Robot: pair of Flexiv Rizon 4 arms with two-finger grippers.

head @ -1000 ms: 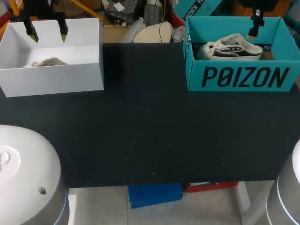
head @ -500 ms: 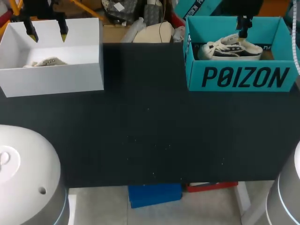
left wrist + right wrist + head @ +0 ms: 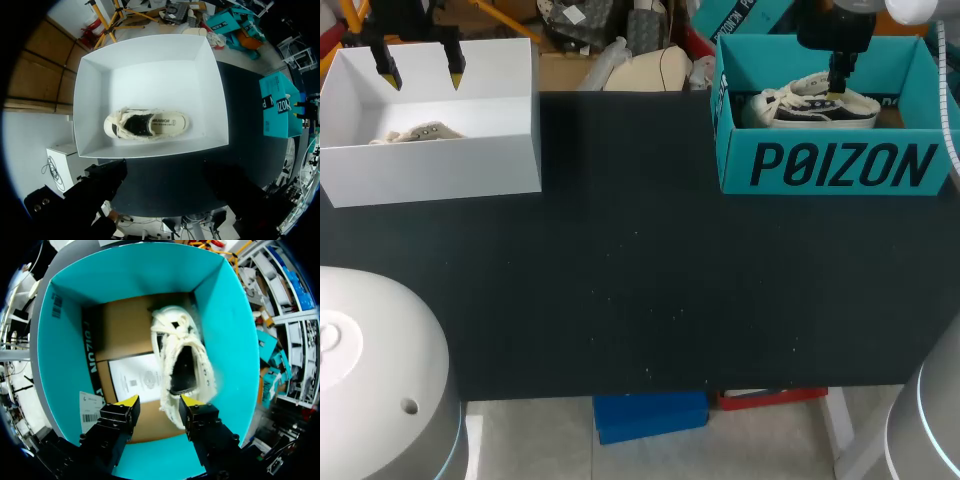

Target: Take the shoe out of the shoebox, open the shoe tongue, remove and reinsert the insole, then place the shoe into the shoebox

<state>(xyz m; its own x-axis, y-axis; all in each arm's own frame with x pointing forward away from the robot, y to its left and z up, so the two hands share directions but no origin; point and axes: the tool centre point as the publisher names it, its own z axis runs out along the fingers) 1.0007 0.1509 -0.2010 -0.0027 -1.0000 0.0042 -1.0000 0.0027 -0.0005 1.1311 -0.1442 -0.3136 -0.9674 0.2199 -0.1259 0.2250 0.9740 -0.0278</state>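
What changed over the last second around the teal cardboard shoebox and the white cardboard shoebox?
The right gripper moved toward the head view's left and came down over the white sneaker with dark stripes in the teal cardboard shoebox. Its fingers are open and grip nothing yet. The left gripper stayed open above the white cardboard shoebox. That sneaker and the cream shoe did not move.

Bright, even overhead light with only soft shadows
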